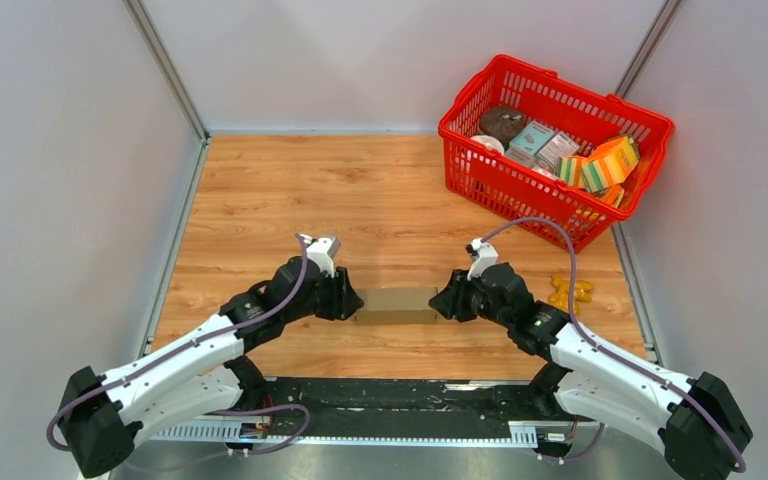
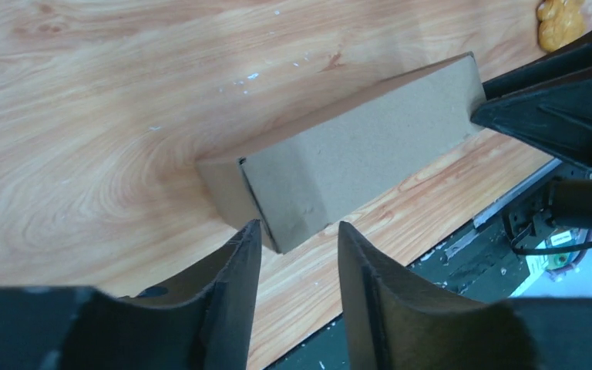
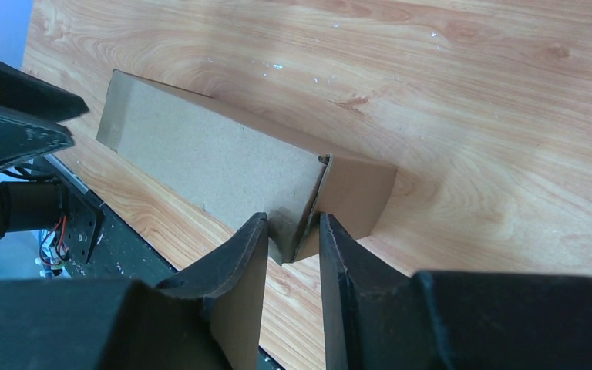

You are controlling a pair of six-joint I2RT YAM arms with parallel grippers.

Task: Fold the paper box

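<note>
Now | left hand point(image 2: 299, 228) low, released at paper box point(image 2: 354, 154) end | right hand point(image 3: 293, 221) low, pinching opposite end corner

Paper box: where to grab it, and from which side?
Probably mid-length on the paper box, jaws across its narrow width, coming from above. It lies flat with its long axis left to right, so the long side walls are parallel, close together and exposed.

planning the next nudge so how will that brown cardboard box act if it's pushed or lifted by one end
The paper box looks thin-walled and hollow, so it is probably light and may slide easily on the smooth wooden table. Its end flap shows a gap at the seam, so a pinch there could crush or open it. Long flat sides make rolling unlikely.
</note>
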